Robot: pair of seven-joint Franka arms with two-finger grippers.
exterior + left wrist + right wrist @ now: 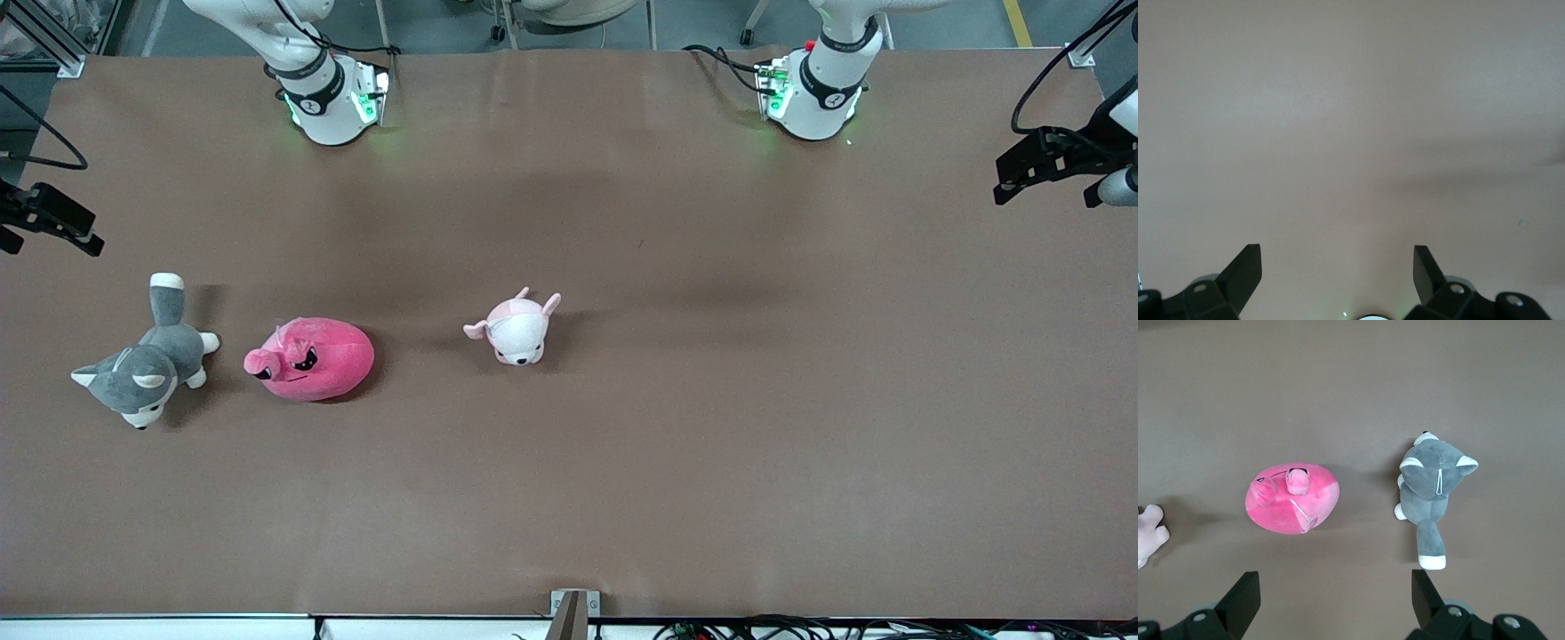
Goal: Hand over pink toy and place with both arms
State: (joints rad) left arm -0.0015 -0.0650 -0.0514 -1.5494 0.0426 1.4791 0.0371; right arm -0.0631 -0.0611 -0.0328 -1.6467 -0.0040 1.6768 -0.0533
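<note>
The hot-pink egg-shaped pink toy (320, 360) lies on the brown table toward the right arm's end, its angry face toward the grey dog. It also shows in the right wrist view (1295, 500). My right gripper (49, 238) hangs high at that end of the table, open and empty (1335, 587), with the toy and the dog below it. My left gripper (1045, 191) hangs high over the left arm's end, open and empty (1336, 260), over bare table.
A grey-and-white plush dog (147, 360) lies beside the pink toy, closer to the table's end. A small pale pink-and-white plush (517, 329) lies near the table's middle. The brown table (756, 400) has its front edge low in the front view.
</note>
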